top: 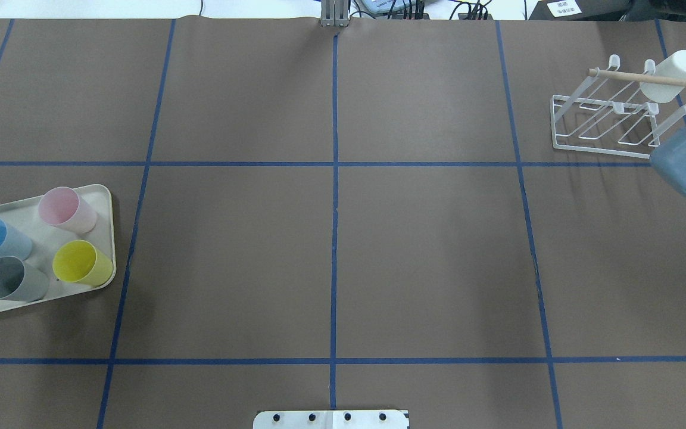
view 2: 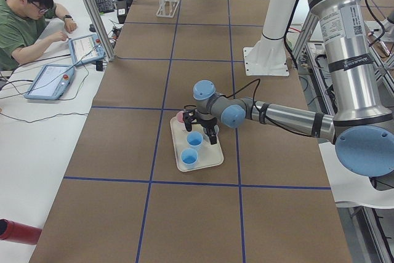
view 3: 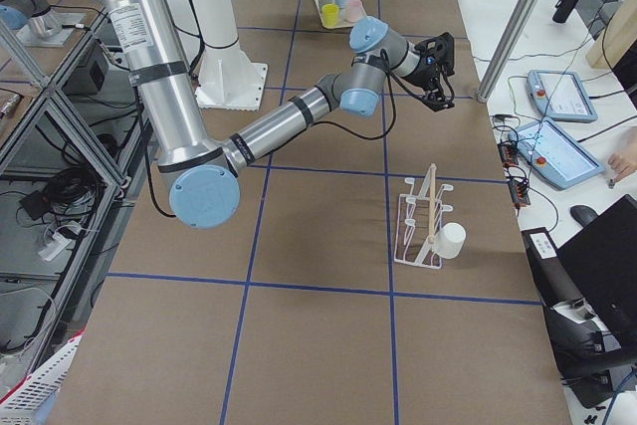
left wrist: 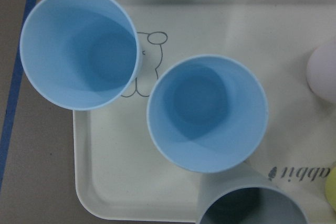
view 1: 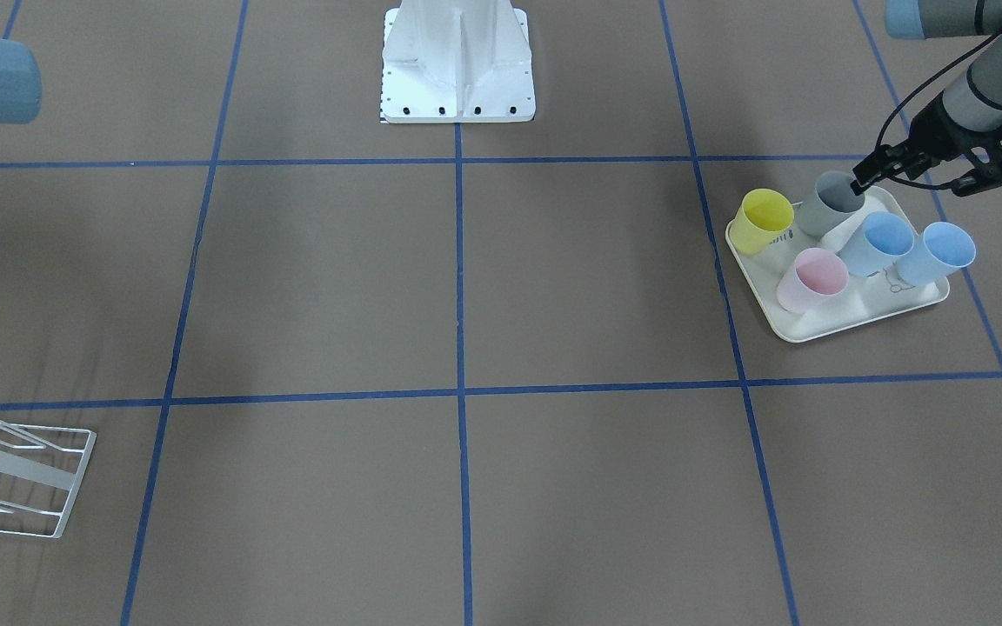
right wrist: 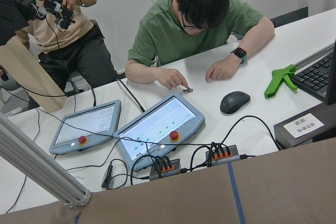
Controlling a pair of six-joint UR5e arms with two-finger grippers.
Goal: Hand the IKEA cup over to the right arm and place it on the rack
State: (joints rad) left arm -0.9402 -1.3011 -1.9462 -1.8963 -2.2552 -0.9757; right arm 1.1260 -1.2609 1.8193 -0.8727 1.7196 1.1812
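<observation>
Grey cup (view 1: 816,217) beneath left tool (view 1: 865,179)

A robotics lab: a big arm (view 3: 269,131) over a tape-gridded table (view 3: 318,226), with teach pendants (view 3: 563,159) on a desk (view 3: 597,52) at three o'clock.

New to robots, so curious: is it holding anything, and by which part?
Nothing yet, it seems: one of the left fingers hovers above the grey cup's rim, but they look apart and the cup stands on the tray.
</observation>
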